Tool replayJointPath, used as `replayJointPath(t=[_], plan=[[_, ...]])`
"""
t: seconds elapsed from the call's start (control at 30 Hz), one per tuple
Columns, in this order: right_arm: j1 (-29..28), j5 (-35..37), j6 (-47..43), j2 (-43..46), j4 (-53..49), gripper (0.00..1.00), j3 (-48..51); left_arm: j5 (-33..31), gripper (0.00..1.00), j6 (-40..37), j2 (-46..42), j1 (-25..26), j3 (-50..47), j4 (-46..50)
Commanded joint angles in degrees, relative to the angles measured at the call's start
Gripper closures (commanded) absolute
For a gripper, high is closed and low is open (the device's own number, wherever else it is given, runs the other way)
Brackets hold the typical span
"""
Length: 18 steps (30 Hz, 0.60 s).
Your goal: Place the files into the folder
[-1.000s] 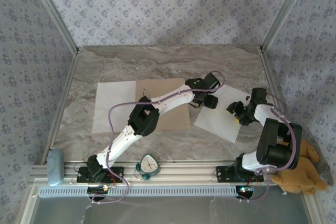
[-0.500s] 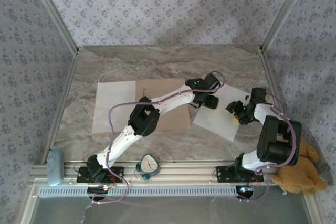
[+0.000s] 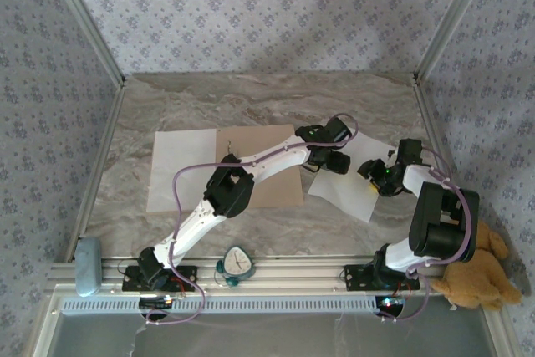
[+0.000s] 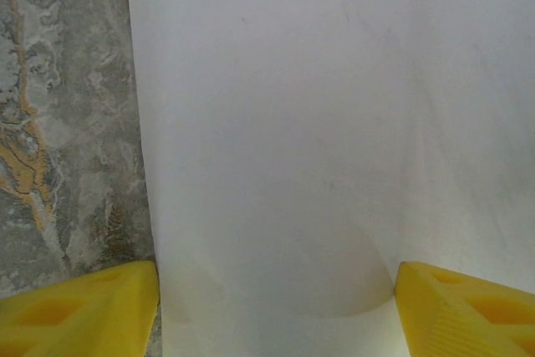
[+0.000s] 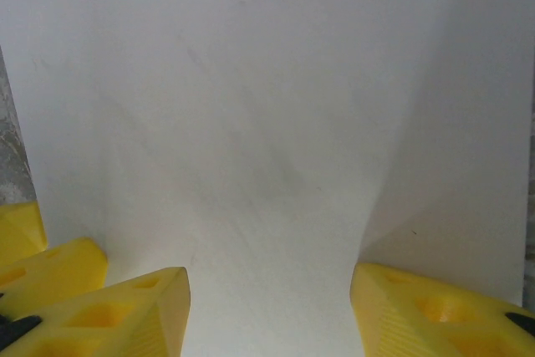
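Top view: folder (image 3: 255, 141) flat on table (image 3: 251, 98), left sheet (image 3: 180, 169) just beside its left edge, right sheet (image 3: 347, 194) just beside its right edge
Left wrist: left gripper (image 4: 276, 315) spread wide over right sheet
Right wrist: right gripper (image 5: 269, 298) spread wide, same sheet

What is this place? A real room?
Probably a small robot test booth, not a real room: wallpapered panels in a metal frame, a marble-look table, and a left arm and right arm bolted to its rail.
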State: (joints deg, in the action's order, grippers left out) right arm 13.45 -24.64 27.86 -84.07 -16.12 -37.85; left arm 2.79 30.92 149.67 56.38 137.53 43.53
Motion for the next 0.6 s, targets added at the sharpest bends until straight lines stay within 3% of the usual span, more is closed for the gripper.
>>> replayJointPath(t=[0.0, 0.57], plan=[[-0.44, -0.92, 1.22, -1.36, -1.27, 0.44, 1.68, 2.67, 0.24, 1.22, -2.26, 0.92, -0.92, 3.64], [-1.71, -5.28, 5.71, -0.94, 2.01, 0.45, 2.63, 10.27, 0.22, 6.63, -9.6, -0.48, -13.76, -6.13]])
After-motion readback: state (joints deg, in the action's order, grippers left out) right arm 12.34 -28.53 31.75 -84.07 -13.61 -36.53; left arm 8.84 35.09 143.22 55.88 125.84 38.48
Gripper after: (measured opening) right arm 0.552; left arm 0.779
